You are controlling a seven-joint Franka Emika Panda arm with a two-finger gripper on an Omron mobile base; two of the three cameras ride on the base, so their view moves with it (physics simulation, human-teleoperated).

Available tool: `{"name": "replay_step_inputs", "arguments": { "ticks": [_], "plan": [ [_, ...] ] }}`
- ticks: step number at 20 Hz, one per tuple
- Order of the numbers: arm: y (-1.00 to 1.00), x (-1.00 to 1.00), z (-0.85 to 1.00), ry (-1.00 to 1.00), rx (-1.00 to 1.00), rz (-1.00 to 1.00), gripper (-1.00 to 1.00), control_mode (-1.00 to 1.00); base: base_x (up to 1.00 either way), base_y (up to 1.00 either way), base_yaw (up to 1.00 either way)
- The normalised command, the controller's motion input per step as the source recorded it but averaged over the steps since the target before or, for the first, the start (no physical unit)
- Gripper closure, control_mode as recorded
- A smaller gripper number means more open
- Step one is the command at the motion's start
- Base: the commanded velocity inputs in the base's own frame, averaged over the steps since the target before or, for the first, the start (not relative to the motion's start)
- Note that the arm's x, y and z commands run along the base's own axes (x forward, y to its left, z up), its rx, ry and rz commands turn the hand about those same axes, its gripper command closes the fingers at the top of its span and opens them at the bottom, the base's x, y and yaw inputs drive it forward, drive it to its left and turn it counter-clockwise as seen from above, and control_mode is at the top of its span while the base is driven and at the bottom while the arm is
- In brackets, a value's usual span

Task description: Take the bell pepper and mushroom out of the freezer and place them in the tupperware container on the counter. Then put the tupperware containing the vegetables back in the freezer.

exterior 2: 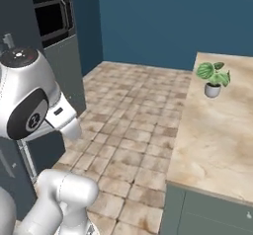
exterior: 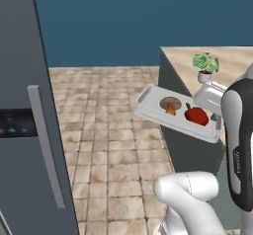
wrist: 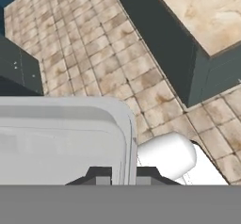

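Flanking tupperware container (exterior: 148, 105) (airborne): potted plant (exterior: 205, 66)

One tupperware container (exterior: 148, 100), and in it one mushroom (exterior: 170, 104) and one bell pepper (exterior: 196, 114). One potted plant (exterior: 205, 66) stands on the one worktop (exterior 2: 217, 130). One tall grey freezer door (exterior: 24, 130) bears one long handle (exterior: 45, 150). One built-in microwave (exterior 2: 52, 19) sits in the dark cabinet wall.
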Motion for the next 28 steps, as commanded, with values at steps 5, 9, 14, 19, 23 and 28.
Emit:
{"name": "replay_step_inputs", "arguments": {
  "ticks": [5,9,14,19,23,28],
  "plan": [
    [0.0,0.0,0.0,0.0,0.0,0.0,1.0,1.0,0.9,0.29,-0.04],
    [0.0,0.0,0.0,0.0,0.0,0.0,1.0,1.0,1.0,0.08,-0.04],
    [0.0,0.0,0.0,0.0,0.0,0.0,1.0,1.0,1.0,0.06,-0.01],
    [0.0,0.0,0.0,0.0,0.0,0.0,1.0,1.0,1.0,0.14,0.0],
    [0.0,0.0,0.0,0.0,0.0,0.0,1.0,1.0,1.0,0.18,0.02],
    [0.0,0.0,0.0,0.0,0.0,0.0,1.0,1.0,1.0,0.11,0.24]
  ]
}}
